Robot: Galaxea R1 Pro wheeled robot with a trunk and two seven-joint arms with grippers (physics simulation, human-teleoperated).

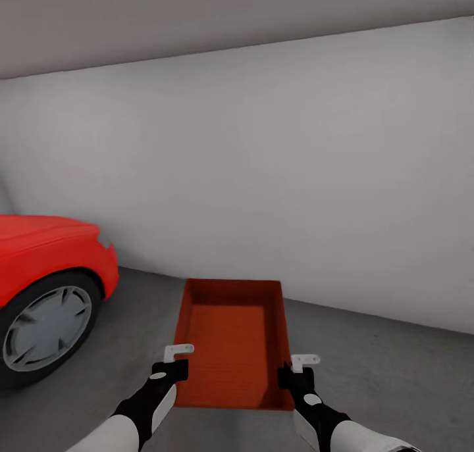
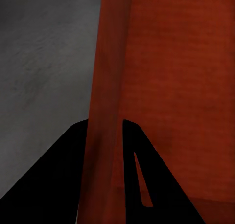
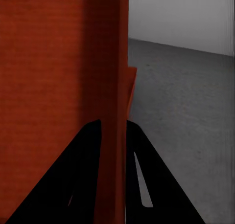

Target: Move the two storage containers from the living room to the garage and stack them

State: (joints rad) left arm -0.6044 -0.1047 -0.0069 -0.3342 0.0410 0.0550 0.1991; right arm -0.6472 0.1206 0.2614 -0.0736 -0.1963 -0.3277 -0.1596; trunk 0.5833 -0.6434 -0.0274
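Note:
One red-orange storage container (image 1: 232,343), lidless and empty, lies lengthwise in front of me over the grey concrete floor (image 1: 375,373) of the garage. My left gripper (image 1: 172,368) is shut on its left long wall (image 2: 105,87), one finger on each side of the thin wall. On the opposite long wall (image 3: 117,62) my right gripper (image 1: 294,371) is shut the same way. A short red-orange edge (image 3: 132,89) sticks out beyond that wall in the right wrist view; I cannot tell what it belongs to. Whether the container rests on the floor or hangs just above it is unclear.
The front of a glossy red car (image 1: 46,254) with a grey-spoked wheel (image 1: 46,328) stands close at the left. A plain white wall (image 1: 276,175) runs across behind the container. Bare concrete stretches to the right.

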